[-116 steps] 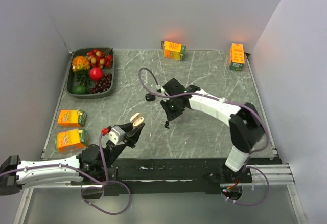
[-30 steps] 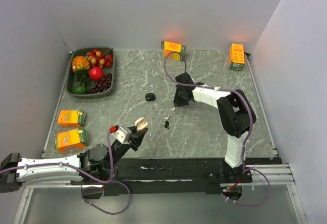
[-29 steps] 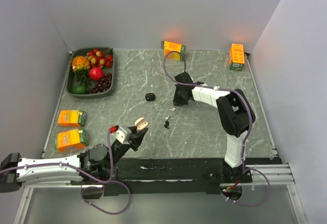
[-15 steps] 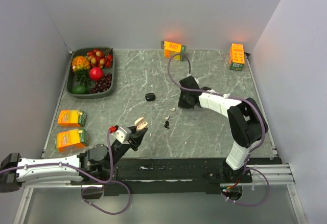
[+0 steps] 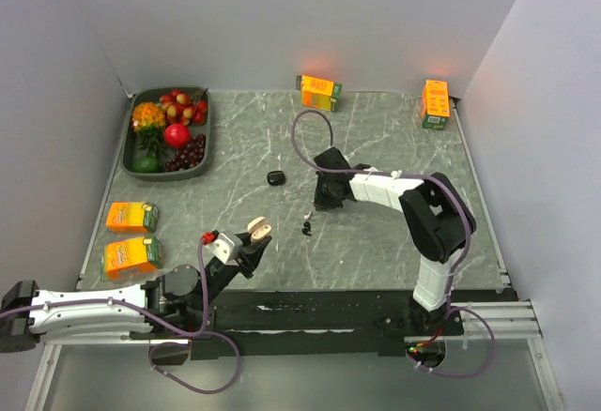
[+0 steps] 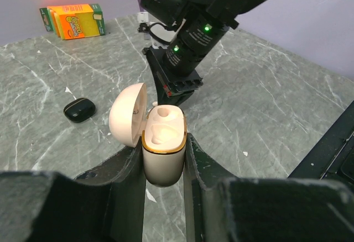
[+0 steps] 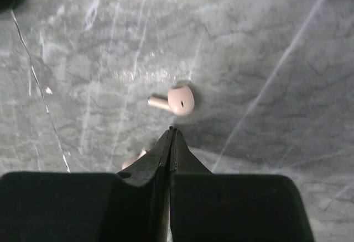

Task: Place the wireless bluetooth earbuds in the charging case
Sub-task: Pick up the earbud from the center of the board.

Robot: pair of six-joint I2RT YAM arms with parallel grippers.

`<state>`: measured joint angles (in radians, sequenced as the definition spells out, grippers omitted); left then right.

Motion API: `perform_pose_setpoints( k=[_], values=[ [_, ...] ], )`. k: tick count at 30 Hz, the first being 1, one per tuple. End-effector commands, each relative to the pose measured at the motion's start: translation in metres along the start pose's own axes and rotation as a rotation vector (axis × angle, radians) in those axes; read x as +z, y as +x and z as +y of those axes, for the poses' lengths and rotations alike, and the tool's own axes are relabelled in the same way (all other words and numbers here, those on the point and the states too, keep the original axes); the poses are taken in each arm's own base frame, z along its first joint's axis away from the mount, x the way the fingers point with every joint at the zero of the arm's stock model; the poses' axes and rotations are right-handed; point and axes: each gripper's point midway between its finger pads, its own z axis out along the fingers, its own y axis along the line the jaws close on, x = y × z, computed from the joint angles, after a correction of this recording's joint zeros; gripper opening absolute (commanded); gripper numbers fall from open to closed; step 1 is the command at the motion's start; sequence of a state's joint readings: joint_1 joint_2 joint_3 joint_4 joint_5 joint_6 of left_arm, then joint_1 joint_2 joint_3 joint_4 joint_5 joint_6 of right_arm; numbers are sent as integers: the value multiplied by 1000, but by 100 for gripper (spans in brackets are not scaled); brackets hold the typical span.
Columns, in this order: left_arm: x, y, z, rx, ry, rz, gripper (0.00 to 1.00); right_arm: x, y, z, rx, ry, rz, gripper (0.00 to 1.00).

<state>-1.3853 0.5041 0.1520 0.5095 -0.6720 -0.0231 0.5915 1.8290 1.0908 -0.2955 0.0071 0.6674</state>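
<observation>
My left gripper (image 6: 164, 162) is shut on the charging case (image 6: 164, 148), a whitish case with a gold rim. It is held upright with its lid (image 6: 128, 115) flipped open, and sits near the front of the table (image 5: 252, 233). A whitish earbud (image 7: 176, 100) lies on the marble just ahead of my right gripper (image 7: 172, 129). That gripper is shut with nothing between its tips. A second whitish earbud (image 7: 134, 158) peeks out beside its left finger. A black earbud (image 5: 305, 230) lies in front of the right gripper (image 5: 321, 201).
A small black closed case (image 5: 274, 177) lies left of the right gripper. A fruit tray (image 5: 203, 139) stands at the back left. Two orange juice cartons (image 5: 131, 237) sit at the left edge, with one each at the back middle (image 5: 319, 92) and back right (image 5: 435, 103).
The right gripper's jaws have closed fully on nothing. Its wrist swung slightly right, then back left over the whitish earbuds. The left arm and the case have moved down a little.
</observation>
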Motion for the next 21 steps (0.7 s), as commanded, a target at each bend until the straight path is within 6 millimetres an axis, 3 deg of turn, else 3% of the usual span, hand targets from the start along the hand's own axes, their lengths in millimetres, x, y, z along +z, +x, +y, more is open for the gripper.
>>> perform_pose_setpoints(
  k=[1, 8, 13, 15, 16, 17, 20, 21],
  values=[
    [4, -24, -3, -46, -9, -47, 1, 21, -8, -20, -18, 97, 2, 0],
    [3, -22, -1, -38, -17, -43, 1, 26, -31, -43, -184, 251, -34, 0],
    [4, -20, -3, -35, -9, -39, 1, 24, -52, -43, -316, 268, -98, 6],
    [4, -20, -4, -33, -6, -36, 1, 20, -53, -41, -341, 255, -112, 13],
    [5, -20, -4, -31, -5, -34, 1, 8, -61, -33, -333, 226, -151, 19],
    [4, -20, -5, -30, 0, -34, 1, 0, -62, -30, -326, 213, -167, 34],
    [4, -22, -5, -37, 1, -43, 1, -22, -57, -23, -250, 163, -178, 58],
    [4, -22, -5, -44, 3, -51, 1, -24, -54, -24, -193, 159, -172, 61]
  ],
)
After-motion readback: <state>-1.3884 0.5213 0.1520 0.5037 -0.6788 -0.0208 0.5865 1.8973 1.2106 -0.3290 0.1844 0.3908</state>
